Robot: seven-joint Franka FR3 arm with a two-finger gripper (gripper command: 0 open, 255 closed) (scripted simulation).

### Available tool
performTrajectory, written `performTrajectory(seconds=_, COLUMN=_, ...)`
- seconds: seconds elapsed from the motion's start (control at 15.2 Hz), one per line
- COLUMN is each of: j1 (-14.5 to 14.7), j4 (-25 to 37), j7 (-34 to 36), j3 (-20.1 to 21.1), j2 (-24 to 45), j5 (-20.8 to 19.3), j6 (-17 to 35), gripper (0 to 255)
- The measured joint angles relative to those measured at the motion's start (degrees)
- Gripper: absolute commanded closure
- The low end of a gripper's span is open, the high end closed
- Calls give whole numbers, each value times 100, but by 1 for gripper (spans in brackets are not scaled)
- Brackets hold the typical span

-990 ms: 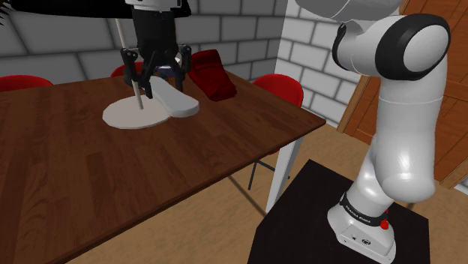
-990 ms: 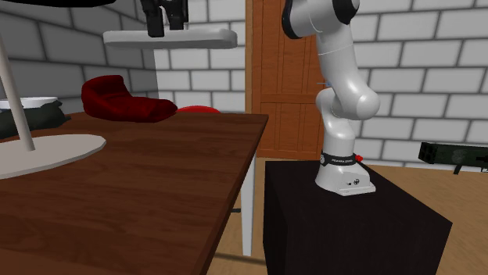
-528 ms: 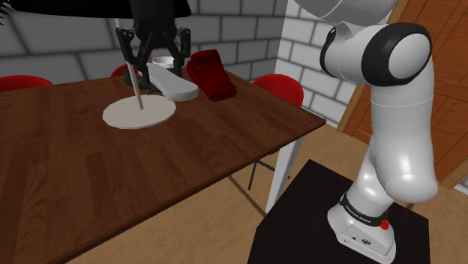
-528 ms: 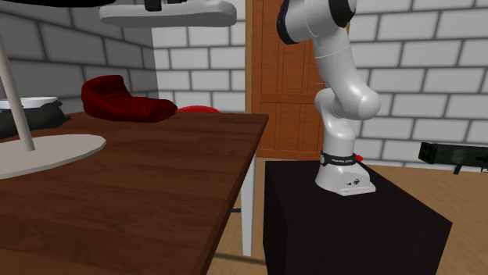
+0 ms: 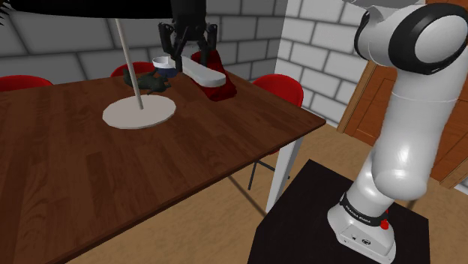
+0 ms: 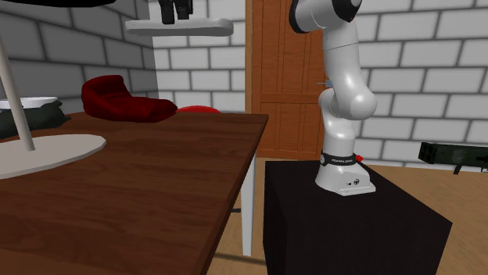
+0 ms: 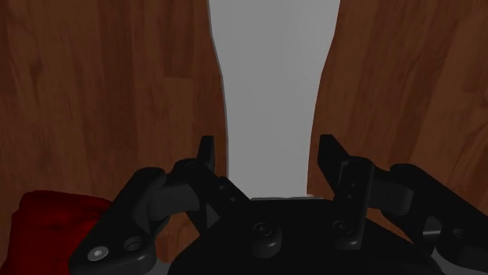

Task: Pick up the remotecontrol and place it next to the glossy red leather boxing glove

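Note:
The remote control (image 5: 204,73) is a plain pale grey slab held level in the air above the wooden table (image 5: 150,172). My black gripper (image 5: 187,51) is shut on its one end. The dark red boxing glove (image 5: 220,88) lies on the table just beyond and below the remote, partly hidden by it. In the second exterior view the remote (image 6: 180,26) hangs high over the glove (image 6: 121,100), with the gripper (image 6: 174,11) on top. In the wrist view the fingers clasp the remote (image 7: 270,94) in the gripper (image 7: 266,148), and the glove (image 7: 51,223) is off to one side.
A white lamp base (image 5: 139,114) with a thin pole stands on the table beside a dark object carrying a white bowl (image 5: 156,75). Red chairs (image 5: 279,88) line the far side. The black stand (image 5: 337,225) and a wooden door (image 6: 285,78) are to the right.
My gripper has carried the remote away from the lamp base toward the shoulder view's right, up to the glove. It has also risen.

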Motion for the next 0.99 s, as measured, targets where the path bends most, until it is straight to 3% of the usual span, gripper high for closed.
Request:
performTrajectory(seconds=0.4, j1=-703, j4=-909, j7=-928, j3=-362, j2=-732, j5=383, j6=248, gripper=255)
performTrajectory(seconds=0.99, j1=-1454, j4=-1536, j7=-2291, j3=-1017, j2=-1276, j5=608, j6=352, gripper=255)
